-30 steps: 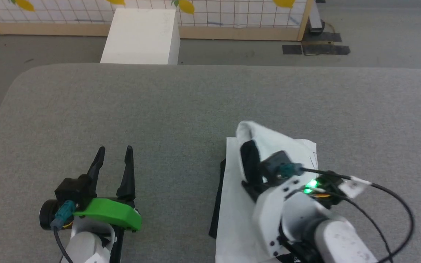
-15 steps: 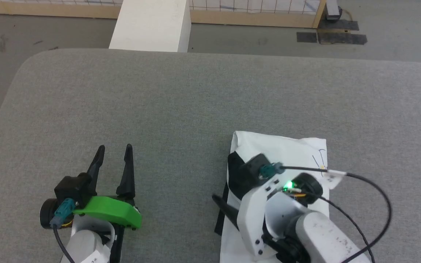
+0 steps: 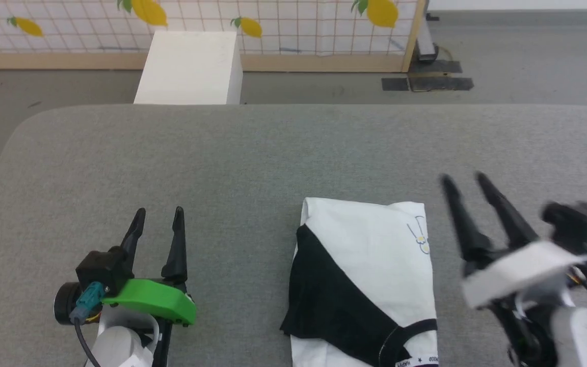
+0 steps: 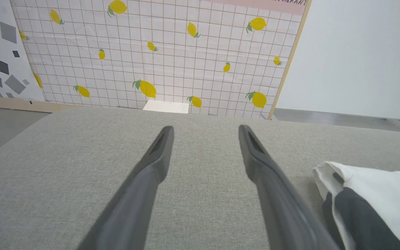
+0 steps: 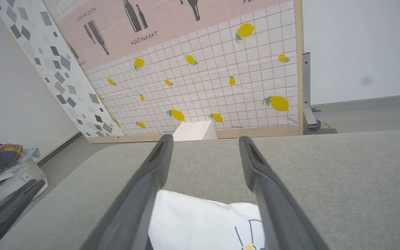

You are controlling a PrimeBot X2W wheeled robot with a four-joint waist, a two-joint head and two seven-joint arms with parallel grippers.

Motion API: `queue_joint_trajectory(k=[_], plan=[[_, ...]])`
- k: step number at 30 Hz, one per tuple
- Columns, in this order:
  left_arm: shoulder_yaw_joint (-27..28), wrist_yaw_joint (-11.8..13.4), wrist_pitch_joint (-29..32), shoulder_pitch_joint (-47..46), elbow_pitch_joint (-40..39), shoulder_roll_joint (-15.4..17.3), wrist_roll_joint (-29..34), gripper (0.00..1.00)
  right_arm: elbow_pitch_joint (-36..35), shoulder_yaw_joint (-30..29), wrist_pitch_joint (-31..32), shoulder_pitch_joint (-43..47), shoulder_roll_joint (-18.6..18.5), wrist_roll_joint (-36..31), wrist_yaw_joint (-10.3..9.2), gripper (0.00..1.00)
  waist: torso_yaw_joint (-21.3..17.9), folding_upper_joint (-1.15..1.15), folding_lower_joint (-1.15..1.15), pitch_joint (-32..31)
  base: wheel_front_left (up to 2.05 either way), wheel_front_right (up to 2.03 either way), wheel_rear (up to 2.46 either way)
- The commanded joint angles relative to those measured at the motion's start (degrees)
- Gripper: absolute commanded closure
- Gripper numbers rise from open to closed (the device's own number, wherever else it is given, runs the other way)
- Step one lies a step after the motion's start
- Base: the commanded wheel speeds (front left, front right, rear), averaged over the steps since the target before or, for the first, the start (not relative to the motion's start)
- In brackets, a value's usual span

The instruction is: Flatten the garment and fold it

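Grey fabric tabletop [image 3: 252, 153] is bearing the garment [image 3: 370, 239], folded into a rectangle right of centre — wide bare cloth lying ahead and leftward. On either side the left gripper [image 3: 160, 210] and right gripper [image 3: 462, 177] are standing clear of its edges, fingers parted, empty.

From here I have the garment [image 3: 370, 239] lying on the bench [image 3: 273, 153] between my grippers, well right of the left gripper [image 3: 160, 210] and just left of the right gripper [image 3: 462, 176]. A box [image 3: 189, 66] stands beyond the bench's far edge, ahead of the left gripper.
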Motion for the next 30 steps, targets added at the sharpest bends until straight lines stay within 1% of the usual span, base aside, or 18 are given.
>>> queue_joint_trajectory(k=[1,4,7,10,14,19,25,26,27,28,29,30], plan=[[0.0,-0.3,-0.3,0.8,-0.1,0.3,0.7,0.00,0.7,-1.4,-0.8,1.3,0.0,1.0,-0.09,0.00,-0.5,0.00,0.00,-0.5,0.00,0.00,0.00],[-0.1,-0.3,-0.3,0.8,0.0,0.3,0.5,0.00,4.8,-4.8,-1.4,3.6,0.0,2.6,-0.09,0.00,-0.6,0.00,0.00,-0.6,0.00,0.00,0.00],[-0.4,-0.3,-0.3,0.7,0.1,0.3,0.4,0.00,9.7,-5.3,-0.6,4.6,0.0,2.4,-0.09,0.00,-0.6,0.00,0.00,-0.6,0.00,0.00,0.00],[-0.7,-0.4,-0.3,0.6,0.3,0.3,0.3,0.00,15.2,-3.8,1.2,4.5,0.0,2.6,-0.09,0.00,-0.3,0.00,0.00,-0.6,0.00,0.00,0.00],[-0.9,-0.4,-0.3,0.7,0.3,0.4,0.3,0.00,20.8,-1.2,4.4,3.3,0.0,3.0,-0.09,0.00,0.0,0.00,0.00,-0.4,0.00,0.00,0.00],[-0.9,-0.4,-0.3,0.3,0.1,0.4,0.3,0.00,26.4,0.5,8.1,0.4,0.0,1.7,-0.09,0.00,0.5,0.00,0.00,0.4,0.00,0.00,0.00],[-0.7,-0.4,-0.3,-0.2,-0.3,0.1,0.4,0.00,30.2,1.2,12.7,-1.6,0.0,0.7,-0.09,0.00,1.1,0.00,0.00,0.7,0.00,0.00,0.00],[-0.7,-0.4,-0.3,-0.2,-0.4,0.1,0.4,0.00,30.4,1.4,13.2,-1.6,0.0,0.6,-0.09,0.29,1.1,0.00,0.00,0.6,0.00,0.00,0.00],[-0.5,-0.4,-0.3,-0.1,-0.4,0.0,0.4,0.00,30.4,1.8,13.9,-1.6,0.0,0.7,-0.09,0.73,1.1,0.00,0.00,0.5,0.00,0.00,0.00],[-0.4,-0.4,-0.3,-0.1,-0.5,0.0,0.5,0.00,30.2,2.0,14.0,-1.6,0.0,0.5,-0.09,0.85,1.0,0.00,0.00,0.5,0.00,0.00,0.00],[-0.2,-0.4,-0.3,0.0,-0.5,-0.1,0.5,0.00,29.6,2.0,13.7,-1.6,0.0,-0.1,-0.09,1.00,0.9,0.00,0.00,0.4,0.00,0.00,0.00],[0.0,-0.4,-0.3,0.1,-0.6,-0.1,0.5,0.00,29.1,2.0,13.6,-1.7,0.0,-1.2,-0.09,1.00,0.8,0.00,0.00,0.3,0.00,0.00,0.00]])
